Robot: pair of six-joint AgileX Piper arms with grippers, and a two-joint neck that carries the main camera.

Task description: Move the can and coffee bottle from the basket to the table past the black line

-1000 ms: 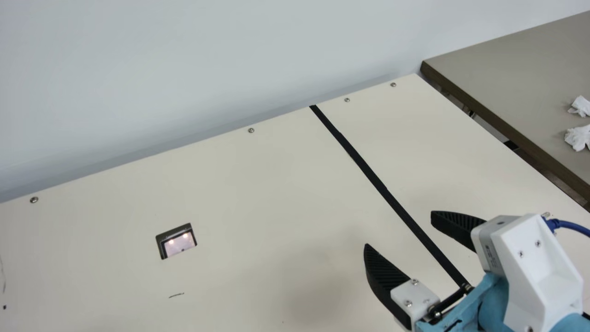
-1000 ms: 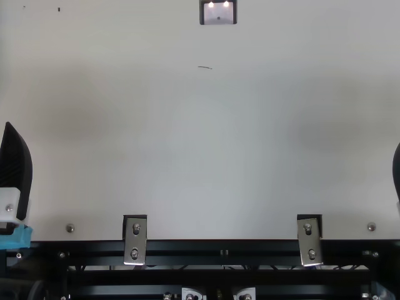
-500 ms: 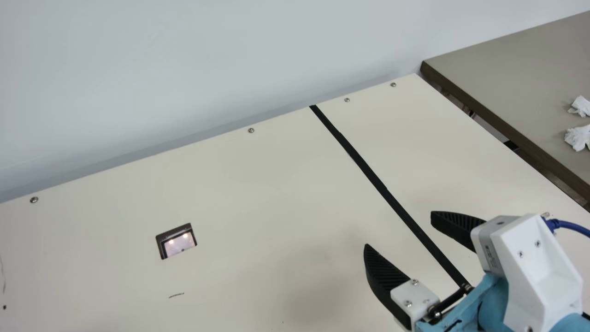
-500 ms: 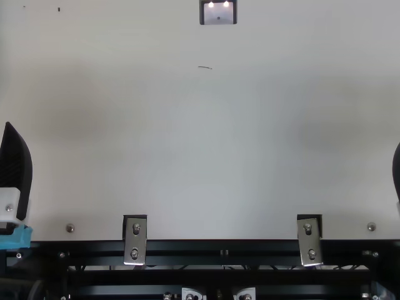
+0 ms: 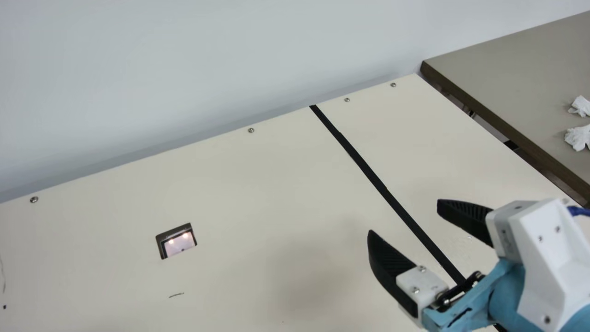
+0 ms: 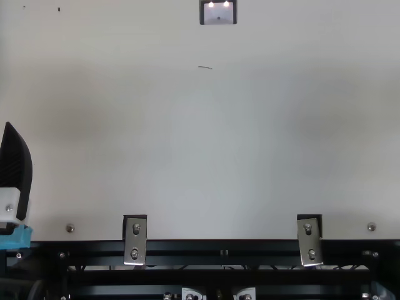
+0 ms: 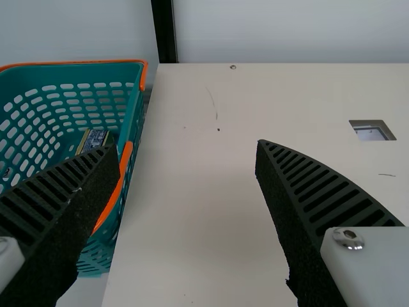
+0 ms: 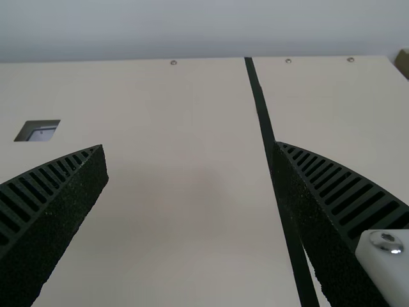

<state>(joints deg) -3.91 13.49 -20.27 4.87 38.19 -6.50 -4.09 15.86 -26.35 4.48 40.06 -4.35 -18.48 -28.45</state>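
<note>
Printed item [image 7: 96,139] in basket [image 7: 70,73], nearer left gripper [image 7: 187,144] than right gripper [image 8: 188,145]; long axis unclear. Both spread wide, empty

cream table [image 5: 258,193], black line [image 5: 380,186] running across it, screws [image 5: 251,130] along an edge, rectangular opening [image 5: 176,240]

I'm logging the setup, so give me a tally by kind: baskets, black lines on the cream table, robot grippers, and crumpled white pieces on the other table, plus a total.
Basket: 1
Black line: 1
Grippers: 2
Crumpled white pieces: 2
Total: 6
</note>
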